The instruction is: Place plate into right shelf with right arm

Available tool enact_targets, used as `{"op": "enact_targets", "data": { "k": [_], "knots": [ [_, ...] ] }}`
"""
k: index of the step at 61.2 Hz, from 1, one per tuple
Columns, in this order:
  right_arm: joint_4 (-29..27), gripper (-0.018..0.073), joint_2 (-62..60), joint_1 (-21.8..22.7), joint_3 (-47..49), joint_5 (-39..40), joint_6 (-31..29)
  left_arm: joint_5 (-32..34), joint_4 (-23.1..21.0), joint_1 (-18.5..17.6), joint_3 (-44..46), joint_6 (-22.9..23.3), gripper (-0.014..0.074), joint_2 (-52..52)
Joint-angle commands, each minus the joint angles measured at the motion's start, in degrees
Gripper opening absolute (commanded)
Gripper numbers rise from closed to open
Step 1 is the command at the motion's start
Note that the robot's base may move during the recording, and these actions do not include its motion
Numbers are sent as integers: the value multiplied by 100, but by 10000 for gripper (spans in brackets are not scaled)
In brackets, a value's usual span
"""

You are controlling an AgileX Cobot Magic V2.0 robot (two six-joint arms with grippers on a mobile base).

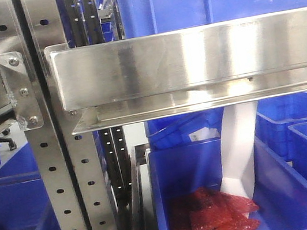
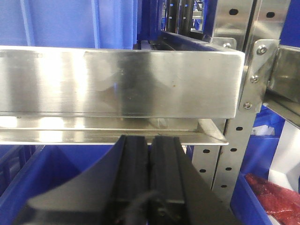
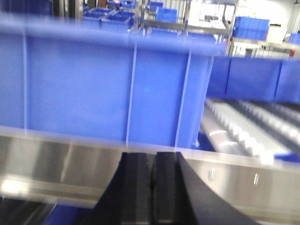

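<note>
Up close, the right gripper [image 3: 151, 187] has its fingers pressed together on nothing, facing a blue bin [image 3: 108, 89] above a steel beam [image 3: 70, 164] of the right shelf [image 1: 191, 56]; the left gripper [image 2: 150, 173] is likewise closed and empty. No view clearly shows the plate, and the white strip [image 1: 237, 148] hanging into a lower bin [image 1: 284, 199] beside red packets [image 1: 213, 213] is probably something else.

"What sort of place am I in?"

"It looks like a storeroom or warehouse. In front of me I see shiny steel shelves [image 1: 191, 56] with posts full of little holes [image 1: 57, 188]."

"And the big blue boxes?"

"Blue plastic bins [image 1: 179, 163] sit on every level. More bins and racks [image 3: 253, 26] stand far behind, in a bright, wide hall."
</note>
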State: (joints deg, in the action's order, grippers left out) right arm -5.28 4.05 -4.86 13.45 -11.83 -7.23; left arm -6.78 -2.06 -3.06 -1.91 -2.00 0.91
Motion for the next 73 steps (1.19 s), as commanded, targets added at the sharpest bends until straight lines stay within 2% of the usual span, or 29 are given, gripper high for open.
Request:
{"op": "enact_targets", "data": {
  "k": [1,23,27,38,73],
  "knots": [
    [84,68,-235,35,-363,713,58,492,-33,8,-46,19,-47,38],
    [382,68,-542,41,-1403,1183,985,492,-33,8,-46,19,-47,38],
    [393,68,-542,41,-1475,1183,994,492,-33,8,-46,19,-47,38],
    [856,68,-542,41,-1468,1097,994,492,-33,8,-46,19,-47,38],
    [859,68,-542,41,-1468,846,1077,492,-33,8,-46,19,-47,38]
  ]
}}
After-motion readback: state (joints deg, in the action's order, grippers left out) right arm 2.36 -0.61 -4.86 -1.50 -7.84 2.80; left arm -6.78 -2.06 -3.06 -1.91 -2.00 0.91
